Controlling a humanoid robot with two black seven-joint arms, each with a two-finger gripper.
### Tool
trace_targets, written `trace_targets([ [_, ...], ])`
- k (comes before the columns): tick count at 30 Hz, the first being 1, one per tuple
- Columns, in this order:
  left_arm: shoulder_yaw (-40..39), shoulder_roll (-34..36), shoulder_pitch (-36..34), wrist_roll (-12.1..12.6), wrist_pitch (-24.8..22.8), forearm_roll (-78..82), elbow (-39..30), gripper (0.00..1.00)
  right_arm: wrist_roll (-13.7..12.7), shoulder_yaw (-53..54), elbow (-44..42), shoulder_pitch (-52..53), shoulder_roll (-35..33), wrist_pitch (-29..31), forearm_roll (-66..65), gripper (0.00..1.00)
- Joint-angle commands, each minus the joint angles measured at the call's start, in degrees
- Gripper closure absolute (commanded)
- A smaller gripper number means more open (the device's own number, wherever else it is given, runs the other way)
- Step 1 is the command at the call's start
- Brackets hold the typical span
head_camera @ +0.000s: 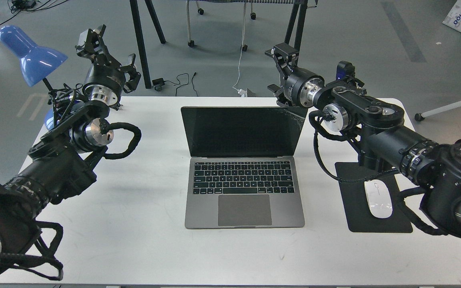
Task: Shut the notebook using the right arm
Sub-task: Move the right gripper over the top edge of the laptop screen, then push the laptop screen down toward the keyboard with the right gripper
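The notebook [244, 176] stands open in the middle of the white table [142, 240], a space-grey laptop with black keyboard and dark screen, cracked at the upper right corner. My right gripper [280, 72] is just behind and above that cracked corner, its fingers spread, holding nothing. The right arm [374, 128] reaches in from the right over the mousepad. My left gripper [106, 48] is raised at the far left of the table, open and empty, well away from the notebook.
A black mousepad [374, 204] with a white mouse [377, 198] lies right of the notebook, under my right arm. A blue desk lamp [32, 56] stands at the far left corner. Black stand legs [142, 44] and cables are on the floor behind the table.
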Motion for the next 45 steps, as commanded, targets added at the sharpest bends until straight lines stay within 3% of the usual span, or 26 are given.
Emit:
trace_targets([
  [1,0.01,0.00,0.01,0.00,0.00,0.02,0.00,0.00,-0.08,-1.28,2.06,0.01,-0.09,1.72,0.00,0.00],
  [16,0.01,0.00,0.01,0.00,0.00,0.02,0.00,0.00,-0.08,-4.62,26.41,-0.60,-12.66,3.66,-6.41,0.00],
  [35,0.01,0.09,0.01,0.00,0.00,0.02,0.00,0.00,-0.43,-16.75,31.51,-1.31,-13.80,4.97,-7.46,0.00],
  [45,0.01,0.09,0.01,0.00,0.00,0.02,0.00,0.00,-0.61,-17.54,34.15,-2.01,-13.45,4.89,-9.93,0.00],
])
